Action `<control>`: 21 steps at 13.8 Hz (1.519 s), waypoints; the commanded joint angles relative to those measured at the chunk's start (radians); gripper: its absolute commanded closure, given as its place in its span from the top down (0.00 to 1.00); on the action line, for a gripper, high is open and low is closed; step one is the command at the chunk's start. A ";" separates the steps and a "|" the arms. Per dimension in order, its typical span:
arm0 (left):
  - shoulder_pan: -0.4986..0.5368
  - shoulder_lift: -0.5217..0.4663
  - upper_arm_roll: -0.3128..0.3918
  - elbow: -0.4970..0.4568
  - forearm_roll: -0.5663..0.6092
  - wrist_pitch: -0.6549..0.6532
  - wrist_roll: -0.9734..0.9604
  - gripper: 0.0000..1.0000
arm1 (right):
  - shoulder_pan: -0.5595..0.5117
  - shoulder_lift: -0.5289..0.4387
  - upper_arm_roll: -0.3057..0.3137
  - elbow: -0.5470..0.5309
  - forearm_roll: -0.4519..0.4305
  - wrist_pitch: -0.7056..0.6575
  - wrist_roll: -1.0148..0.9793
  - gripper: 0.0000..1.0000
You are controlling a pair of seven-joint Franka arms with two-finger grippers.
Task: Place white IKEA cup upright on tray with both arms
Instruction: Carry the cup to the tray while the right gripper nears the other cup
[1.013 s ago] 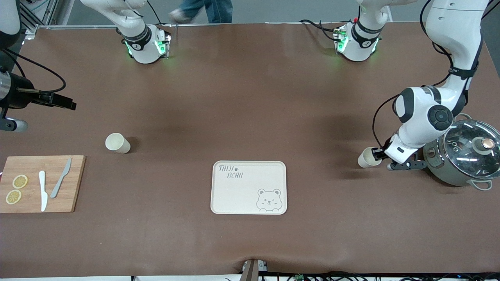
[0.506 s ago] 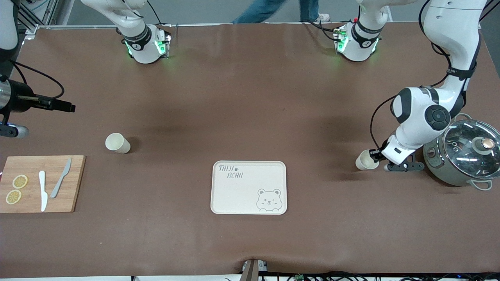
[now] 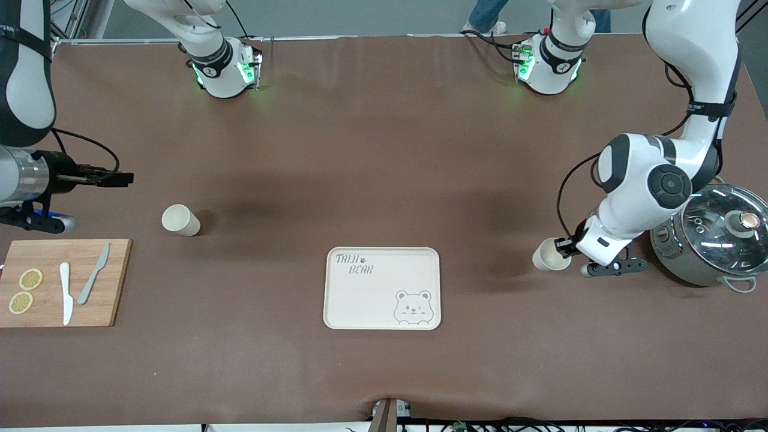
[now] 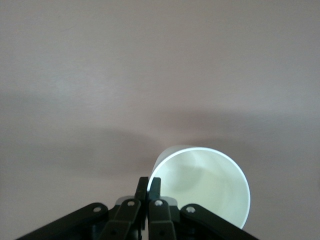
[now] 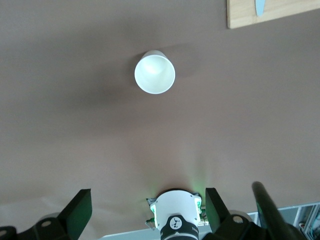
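While left gripper (image 3: pixel 564 246) pinches a white cup's (image 3: pixel 546 254) rim mid-right of frame, right gripper (image 3: pixel 120 178), upper left, gapes empty.

Off-task items sit at both ends of the brown table (image 3: pixel 372 156).
At the right arm's end, a rectangular wooden cutting board (image 3: pixel 114 282) carries 2 yellow lemon slices (image 3: pixel 25 291), a white knife (image 3: pixel 65 292) and a grey knife (image 3: pixel 93 272); at the left arm's end stands a grey-green pot (image 3: pixel 690 264) under a glass lid (image 3: pixel 726 225) with a copper-coloured knob (image 3: pixel 748 221).
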 commanded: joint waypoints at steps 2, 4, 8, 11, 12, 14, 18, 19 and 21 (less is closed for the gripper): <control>-0.091 0.114 0.002 0.201 0.001 -0.071 -0.192 0.00 | -0.019 0.041 0.010 0.029 -0.001 -0.020 0.035 1.00; -0.140 0.183 0.000 0.295 0.001 -0.071 -0.312 0.00 | -0.037 0.087 0.007 0.031 -0.007 -0.018 0.034 1.00; -0.228 0.325 0.002 0.465 -0.006 -0.071 -0.486 0.00 | -0.031 0.095 0.007 -0.027 -0.049 0.149 0.034 1.00; -0.291 0.417 0.008 0.574 -0.008 -0.061 -0.539 0.00 | -0.020 0.091 0.009 -0.094 -0.079 0.150 0.024 0.89; -0.308 0.437 0.011 0.595 -0.008 -0.051 -0.561 0.00 | -0.022 0.091 0.010 -0.121 -0.082 0.172 0.021 0.95; -0.318 0.457 0.010 0.603 -0.008 -0.020 -0.569 0.00 | -0.022 0.075 0.010 -0.202 -0.082 0.280 0.018 0.96; -0.367 0.475 0.013 0.602 -0.005 -0.005 -0.570 0.00 | -0.028 0.036 0.007 -0.420 -0.110 0.570 0.001 0.96; -0.377 0.487 0.014 0.600 -0.002 -0.005 -0.570 0.00 | -0.033 0.029 0.006 -0.496 -0.111 0.676 -0.006 0.96; -0.386 0.486 0.014 0.593 0.003 -0.009 -0.573 0.00 | -0.034 0.006 0.003 -0.610 -0.112 0.852 -0.008 0.94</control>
